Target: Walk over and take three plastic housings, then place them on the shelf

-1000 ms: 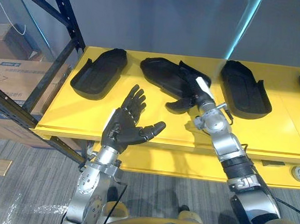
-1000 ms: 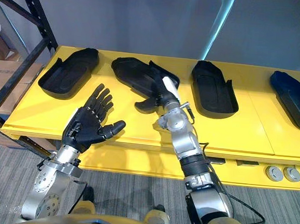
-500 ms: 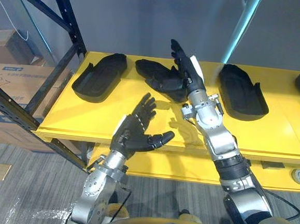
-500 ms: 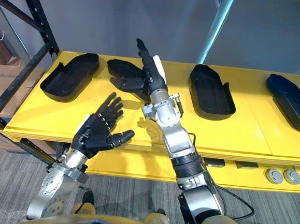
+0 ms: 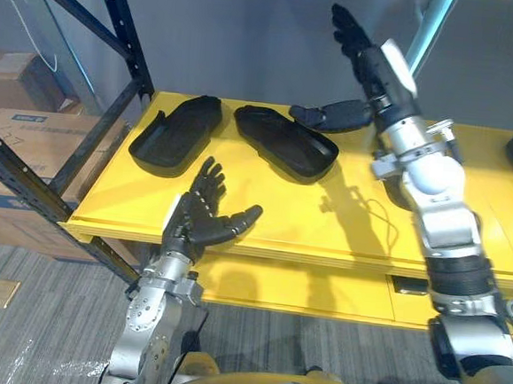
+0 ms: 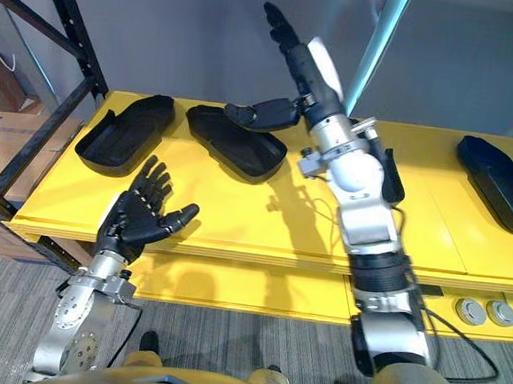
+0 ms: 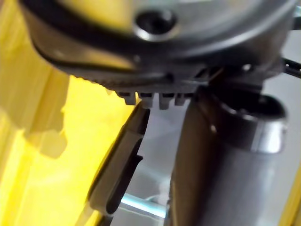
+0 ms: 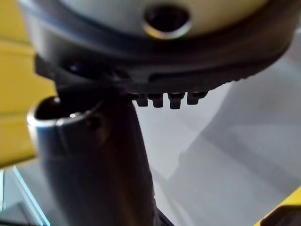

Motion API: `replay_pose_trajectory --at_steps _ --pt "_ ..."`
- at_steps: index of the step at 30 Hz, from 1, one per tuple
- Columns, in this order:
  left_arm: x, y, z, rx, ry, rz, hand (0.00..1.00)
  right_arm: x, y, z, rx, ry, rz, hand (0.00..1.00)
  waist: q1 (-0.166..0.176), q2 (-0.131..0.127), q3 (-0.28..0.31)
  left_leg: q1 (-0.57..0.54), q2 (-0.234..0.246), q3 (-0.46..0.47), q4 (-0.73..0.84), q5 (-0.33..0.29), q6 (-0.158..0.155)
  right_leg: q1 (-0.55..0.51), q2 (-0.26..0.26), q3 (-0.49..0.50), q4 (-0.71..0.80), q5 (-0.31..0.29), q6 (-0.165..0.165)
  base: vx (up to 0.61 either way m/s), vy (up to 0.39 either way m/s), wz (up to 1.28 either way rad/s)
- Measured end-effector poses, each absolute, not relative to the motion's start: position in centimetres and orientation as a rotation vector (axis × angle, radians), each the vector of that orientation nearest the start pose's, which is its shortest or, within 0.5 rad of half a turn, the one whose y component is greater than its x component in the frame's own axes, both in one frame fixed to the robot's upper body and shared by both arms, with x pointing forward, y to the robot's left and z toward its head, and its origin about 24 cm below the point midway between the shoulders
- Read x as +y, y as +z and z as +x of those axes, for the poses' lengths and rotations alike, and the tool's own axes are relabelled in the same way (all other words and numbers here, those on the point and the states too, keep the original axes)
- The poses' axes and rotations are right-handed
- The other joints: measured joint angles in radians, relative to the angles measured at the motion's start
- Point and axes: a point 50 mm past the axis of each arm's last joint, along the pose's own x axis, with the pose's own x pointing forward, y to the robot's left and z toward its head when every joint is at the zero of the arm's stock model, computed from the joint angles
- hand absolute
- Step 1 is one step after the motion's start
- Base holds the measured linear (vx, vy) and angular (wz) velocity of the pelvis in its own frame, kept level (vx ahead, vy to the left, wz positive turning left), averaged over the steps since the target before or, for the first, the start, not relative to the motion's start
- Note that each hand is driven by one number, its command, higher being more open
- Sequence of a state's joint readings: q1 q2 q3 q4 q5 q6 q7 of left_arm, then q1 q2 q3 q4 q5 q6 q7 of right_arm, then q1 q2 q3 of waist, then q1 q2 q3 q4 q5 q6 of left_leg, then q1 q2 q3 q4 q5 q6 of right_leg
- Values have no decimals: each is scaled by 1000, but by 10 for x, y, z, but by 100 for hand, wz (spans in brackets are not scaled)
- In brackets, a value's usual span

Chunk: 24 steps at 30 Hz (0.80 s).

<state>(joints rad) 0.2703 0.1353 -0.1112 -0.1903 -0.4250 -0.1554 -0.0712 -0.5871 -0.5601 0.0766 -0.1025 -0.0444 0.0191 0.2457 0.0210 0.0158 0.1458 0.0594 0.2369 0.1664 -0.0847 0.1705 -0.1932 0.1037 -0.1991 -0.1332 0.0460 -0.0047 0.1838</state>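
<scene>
Housings: black, shallow, elongated shells, hollow side up.
Left housing (image 5: 174, 132): on yellow shelf (image 5: 263, 219), just beside middle housing (image 5: 285, 141).
Right hand (image 5: 372, 72): raised above shelf, fingers straight, empty.
Left hand (image 5: 199, 219): palm facing inward at shelf's front edge, fingers spread, empty.

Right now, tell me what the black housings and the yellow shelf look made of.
Black housings: probably moulded plastic, matte to satin, going by the thin raised rims, hollow insides and soft highlights.
Yellow shelf: smooth painted or coated panel with a faint sheen and crisp shadows on it. Whether metal or laminate lies underneath cannot be told.
</scene>
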Motion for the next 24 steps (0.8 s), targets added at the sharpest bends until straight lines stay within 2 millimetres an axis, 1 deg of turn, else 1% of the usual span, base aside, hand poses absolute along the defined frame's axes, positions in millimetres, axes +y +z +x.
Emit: replay_pose_trajectory --at_steps 1,2,4,5,6,7,9,10,13,15,17,19,21,24 --pt "161 44 200 -79 -90 -307 100 -170 239 307 -586 352 -791 100 -3 -7 -7 0 0 3 0 0 0 0 0 1 -2 0 0 23 -13 -4" --pt "161 45 201 -86 -91 -306 100 -172 237 304 -581 375 -845 100 -3 -11 -10 0 0 3 0 0 -1 0 0 1 -3 0 0 0 0 0" --pt "158 51 205 -110 -111 -304 100 -174 223 300 -512 493 -981 100 -5 -25 -18 0 1 4 0 -2 -1 0 1 2 -5 0 0 0 0 0" --pt "158 52 206 -114 -115 -302 100 -173 217 299 -491 525 -1002 100 -6 -28 -19 0 1 4 0 -2 -2 0 1 2 -5 0 0 0 0 0" --pt "158 54 206 -121 -118 -298 100 -173 207 296 -455 577 -1031 100 -8 -32 -18 0 2 4 -1 -2 -2 0 1 2 -5 0 0 0 0 0" --pt "158 54 206 -124 -119 -296 100 -174 203 295 -437 599 -1043 100 -8 -33 -17 0 2 4 -1 -2 -2 0 1 2 -5 0 0 0 0 0" --pt "161 56 206 -128 -119 -284 100 -179 189 291 -362 653 -1080 100 -3 -38 -15 -3 3 4 -2 -7 -6 -3 2 1 -5 -2 -1 -40 -11 0" --pt "162 56 205 -131 -118 -282 100 -180 187 291 -349 660 -1089 100 -2 -40 -13 -5 4 3 -3 -9 -9 -5 3 1 -4 -2 -2 -42 -11 -1" --pt "165 61 205 -149 -120 -267 100 -185 184 288 -328 674 -1117 100 1 -57 -3 -20 14 2 -1 -6 -8 -25 12 0 5 -4 -7 -35 -18 0" --pt "167 60 203 -142 -121 -254 100 -185 184 287 -339 682 -1125 100 1 -77 9 -25 21 -4 0 -5 -8 -28 20 -2 7 -4 -8 -23 -31 3" --pt "168 61 204 -143 -127 -246 100 -185 185 286 -353 683 -1148 100 -1 -89 16 -42 22 -10 0 -1 -8 -39 22 -6 7 -3 -10 -13 -17 8" --pt "168 61 204 -141 -129 -240 100 -186 182 287 -358 638 -1224 100 4 -106 30 -68 23 -16 1 5 -6 -57 24 -8 8 2 -11 7 -10 9" --pt "170 62 203 -148 -130 -231 100 -190 180 289 -355 585 -1265 100 7 -117 44 -87 23 -28 1 10 -4 -69 25 -17 14 3 -12 11 -11 15" --pt "173 72 203 -201 -132 -221 100 -195 180 292 -347 513 -1287 100 17 -128 81 -93 23 -34 1 17 -5 -74 25 -23 23 1 -14 -2 -9 8"
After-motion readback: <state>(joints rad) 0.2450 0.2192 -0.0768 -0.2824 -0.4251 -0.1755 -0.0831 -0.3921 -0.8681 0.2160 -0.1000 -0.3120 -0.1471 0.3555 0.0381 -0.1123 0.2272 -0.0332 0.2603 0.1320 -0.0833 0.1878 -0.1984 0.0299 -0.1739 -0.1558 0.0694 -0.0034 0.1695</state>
